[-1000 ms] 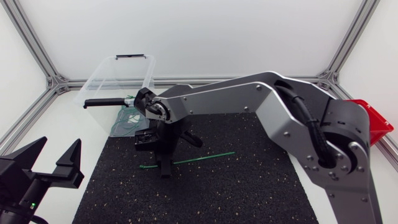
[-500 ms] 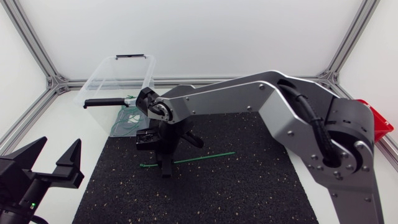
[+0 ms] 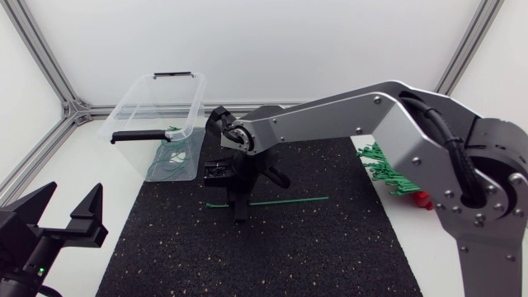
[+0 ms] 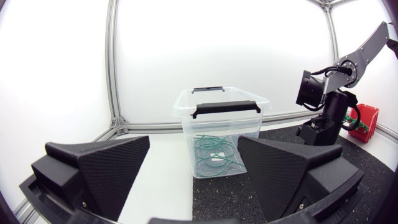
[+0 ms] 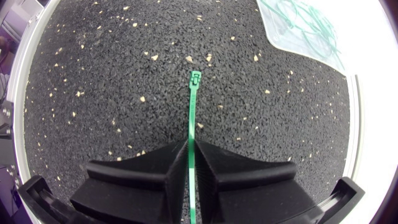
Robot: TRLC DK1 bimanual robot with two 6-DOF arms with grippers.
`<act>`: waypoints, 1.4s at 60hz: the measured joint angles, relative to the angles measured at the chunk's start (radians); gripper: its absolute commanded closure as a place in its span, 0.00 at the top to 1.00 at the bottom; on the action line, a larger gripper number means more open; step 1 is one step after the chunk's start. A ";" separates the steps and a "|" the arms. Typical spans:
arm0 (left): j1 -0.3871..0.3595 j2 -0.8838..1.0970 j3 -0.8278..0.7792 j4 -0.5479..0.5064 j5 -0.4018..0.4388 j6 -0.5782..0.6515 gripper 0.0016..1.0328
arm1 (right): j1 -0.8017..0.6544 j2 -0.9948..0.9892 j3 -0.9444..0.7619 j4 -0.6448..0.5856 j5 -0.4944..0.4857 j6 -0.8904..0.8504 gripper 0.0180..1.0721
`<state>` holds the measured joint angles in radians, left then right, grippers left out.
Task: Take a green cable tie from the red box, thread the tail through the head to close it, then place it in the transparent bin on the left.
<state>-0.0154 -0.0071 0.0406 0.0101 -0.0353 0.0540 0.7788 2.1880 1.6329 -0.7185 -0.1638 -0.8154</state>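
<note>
A straight green cable tie (image 3: pixel 280 200) lies across the black mat, and my right gripper (image 3: pixel 239 216) stands on it near its left end, pointing down. In the right wrist view the gripper (image 5: pixel 190 158) is shut on the tie (image 5: pixel 193 106), whose head (image 5: pixel 195 77) lies on the mat ahead of the fingers. The transparent bin (image 3: pixel 157 115) stands at the back left and holds closed green ties (image 3: pixel 169 161). Most of the red box (image 3: pixel 422 200) is hidden behind my right arm; a bundle of green ties (image 3: pixel 381 169) shows there. My left gripper (image 3: pixel 68 216) is open at the front left, empty.
The black mat (image 3: pixel 313 247) covers the table's middle. In the left wrist view the bin (image 4: pixel 221 118) stands ahead of the open fingers (image 4: pixel 99 171), with my right arm (image 4: pixel 323 93) and the red box (image 4: pixel 364 118) beyond it. Aluminium frame posts border the table.
My right gripper has slid to the right along the mat with the tie in it. The arm's upper link swung up, uncovering the green ties at the red box. The left arm stayed still.
</note>
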 measured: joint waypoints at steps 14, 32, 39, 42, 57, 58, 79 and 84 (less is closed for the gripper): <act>0.001 0.000 0.000 0.000 0.000 0.000 0.96 | -0.002 -0.063 -0.017 -0.042 -0.043 0.004 0.14; 0.015 0.000 0.000 -0.002 0.000 0.027 0.93 | -0.031 -0.131 -0.032 -0.108 -0.150 0.023 0.14; 0.014 0.000 0.013 -0.032 0.000 0.080 0.89 | -0.049 -0.169 -0.035 -0.135 -0.185 0.028 0.14; 0.014 0.000 0.023 -0.053 0.000 0.106 0.89 | -0.055 -0.192 -0.043 -0.140 -0.196 0.030 0.14; 0.040 0.003 0.069 -0.166 -0.004 0.215 0.89 | -0.061 -0.267 -0.093 -0.154 -0.226 0.037 0.14; 0.038 0.006 0.076 -0.172 -0.004 0.220 0.89 | -0.061 -0.270 -0.096 -0.156 -0.226 0.038 0.14; -0.026 0.103 0.202 -0.283 0.090 0.288 0.89 | -0.066 -0.345 -0.106 -0.209 -0.256 0.058 0.14; -0.026 0.145 0.221 -0.284 0.149 0.291 0.89 | -0.066 -0.360 -0.106 -0.222 -0.263 0.060 0.14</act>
<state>-0.0418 0.1375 0.2619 -0.2737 0.1139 0.3454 0.7132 1.8282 1.5265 -0.9405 -0.4271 -0.7551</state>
